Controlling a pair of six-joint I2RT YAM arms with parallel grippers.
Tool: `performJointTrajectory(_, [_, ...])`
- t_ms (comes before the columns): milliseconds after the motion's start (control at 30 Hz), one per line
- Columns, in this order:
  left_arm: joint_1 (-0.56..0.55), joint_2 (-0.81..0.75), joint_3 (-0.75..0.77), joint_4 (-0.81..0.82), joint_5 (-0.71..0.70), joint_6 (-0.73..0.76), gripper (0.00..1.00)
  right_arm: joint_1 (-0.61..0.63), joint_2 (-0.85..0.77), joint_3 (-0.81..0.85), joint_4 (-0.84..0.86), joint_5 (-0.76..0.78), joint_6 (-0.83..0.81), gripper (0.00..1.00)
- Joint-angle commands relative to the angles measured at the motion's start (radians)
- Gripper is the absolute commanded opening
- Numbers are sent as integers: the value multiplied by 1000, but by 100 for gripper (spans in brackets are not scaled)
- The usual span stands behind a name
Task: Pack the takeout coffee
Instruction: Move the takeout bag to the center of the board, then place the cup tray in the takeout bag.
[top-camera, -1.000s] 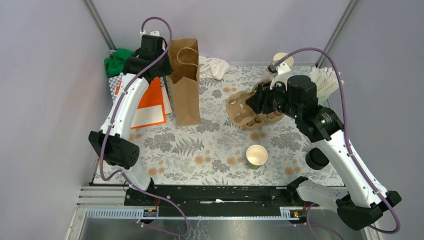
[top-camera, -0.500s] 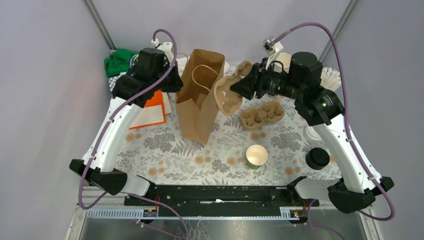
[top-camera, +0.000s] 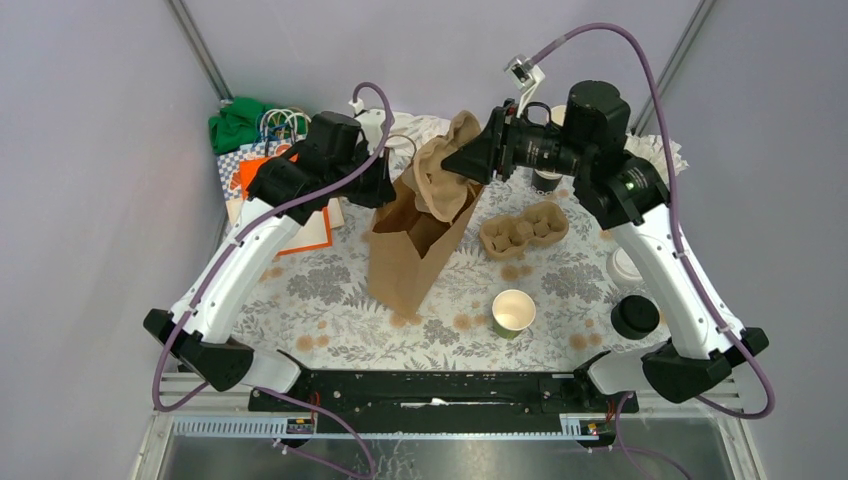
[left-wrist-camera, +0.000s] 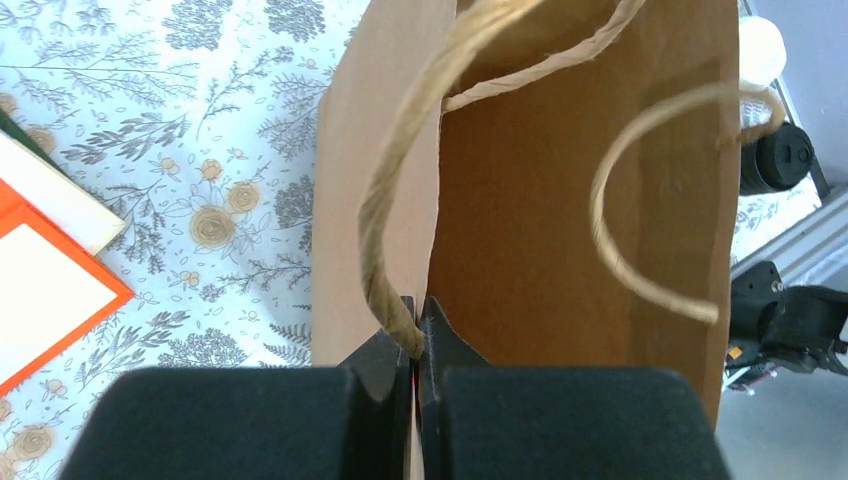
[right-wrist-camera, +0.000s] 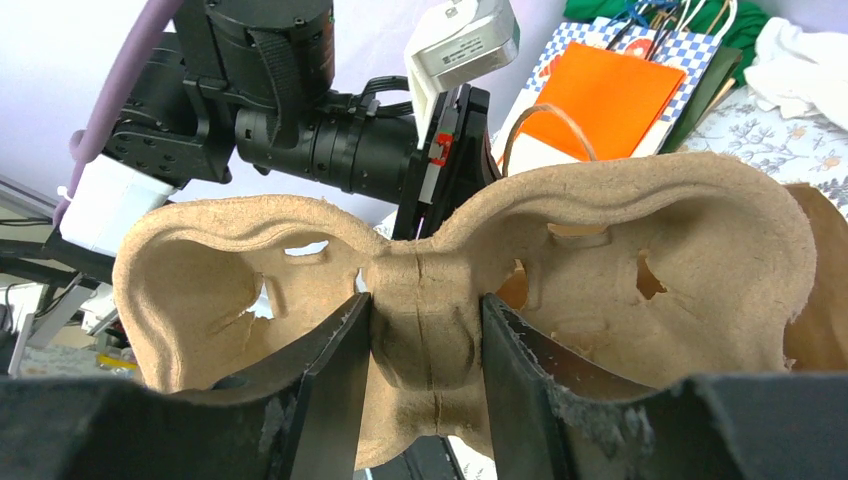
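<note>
The pulp cup carrier (top-camera: 445, 175) covered only part of the paper bag's (top-camera: 400, 255) mouth, leaving some of its inside visible from above. The right gripper (right-wrist-camera: 420, 345) clamped the carrier's central ridge, and the left gripper (left-wrist-camera: 415, 340) pinched the bag's rim by a twine handle. The green cup (top-camera: 513, 312) stood lidless outside the bag, with a black lid (top-camera: 634, 316) farther right.

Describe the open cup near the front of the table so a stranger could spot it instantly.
Find the brown paper bag mid-table. To its right, nearer the front, one paper cup stands upright alone. Its green wall and open white inside set it apart from the black lid farther right.
</note>
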Motion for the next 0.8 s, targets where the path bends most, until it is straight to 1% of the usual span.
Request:
performJointTrajectory(0, [-10, -11, -17, 44, 95, 52, 0, 9, 37, -3, 62, -60, 47, 48])
performJointTrajectory(233, [-17, -48, -68, 85, 88, 62, 0, 33, 77, -17, 72, -39, 59, 47])
performJointTrajectory(400, [-17, -50, -94, 95, 110, 64, 0, 68, 109, -52, 97, -66, 64, 46])
performJointTrajectory(567, [-17, -59, -114, 105, 103, 59, 0, 83, 123, -87, 90, -37, 19, 46])
performJointTrajectory(667, [-15, -66, -116, 106, 66, 35, 0, 83, 129, -109, 87, -16, -23, 46])
performJointTrajectory(767, [-15, -72, -119, 103, 55, 21, 0, 83, 131, -149, 114, -12, -47, 45])
